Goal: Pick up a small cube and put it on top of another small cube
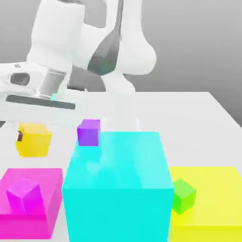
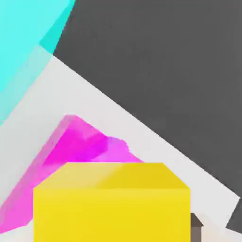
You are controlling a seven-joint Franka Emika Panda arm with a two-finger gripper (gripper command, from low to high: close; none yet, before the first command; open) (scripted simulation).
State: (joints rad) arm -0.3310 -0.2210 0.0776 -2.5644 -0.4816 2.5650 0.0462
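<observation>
White table [image 1: 175, 113] | pincer [image 1: 33, 135] grips yellow cube [image 1: 34, 142] aloft | green cube [image 1: 184, 196] apart

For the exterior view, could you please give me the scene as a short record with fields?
held: small yellow cube, in the gripper
on cyan block: small purple cube
on flat magenta block: small magenta cube
on flat yellow block: small green cube
stacking: not yet done
</observation>
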